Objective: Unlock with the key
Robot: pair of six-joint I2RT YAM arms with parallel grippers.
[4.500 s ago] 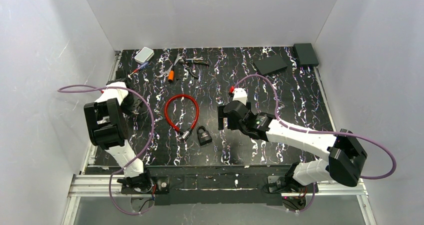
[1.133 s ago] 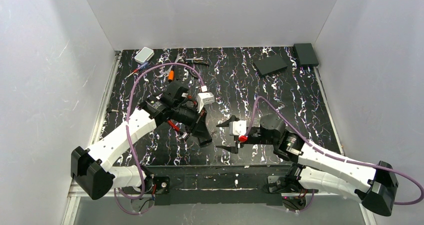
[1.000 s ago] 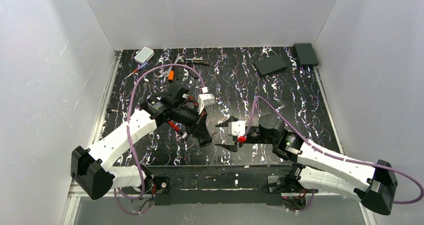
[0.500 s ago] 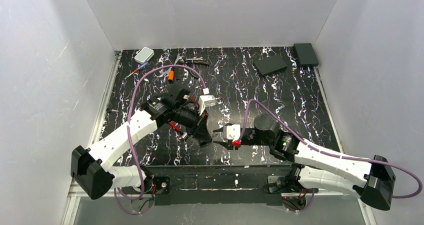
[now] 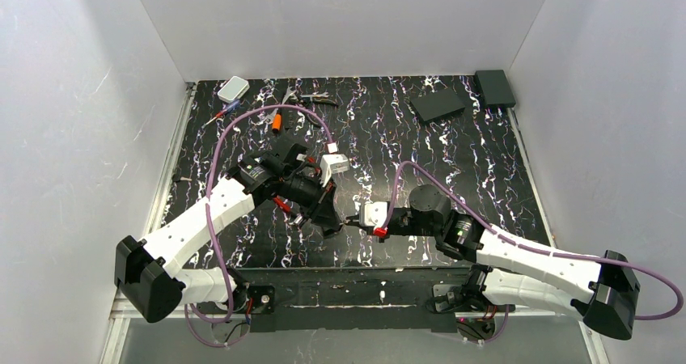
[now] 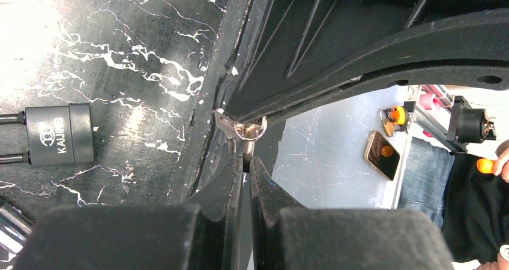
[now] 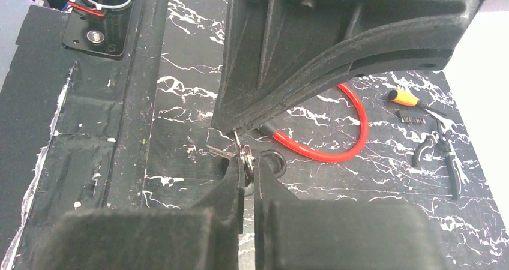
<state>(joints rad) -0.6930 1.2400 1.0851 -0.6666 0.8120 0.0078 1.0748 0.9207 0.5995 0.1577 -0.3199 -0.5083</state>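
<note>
A small key ring with silver keys hangs between both grippers above the table's front middle. My left gripper is shut on one key just below the ring. My right gripper is shut on the ring itself, and a second key sticks out to its left. In the top view the two grippers, left and right, meet tip to tip. The black padlock lies on the table beside them, with nothing in its keyhole end. The red cable lock curves just behind.
Tools lie along the back: a white box, an orange-handled screwdriver and pliers. Two black boxes sit at the back right. The table's front rail runs close below the grippers.
My right gripper has moved left to the left gripper's tips and shut on the key ring. The left arm has stayed in place, still shut on its key.
</note>
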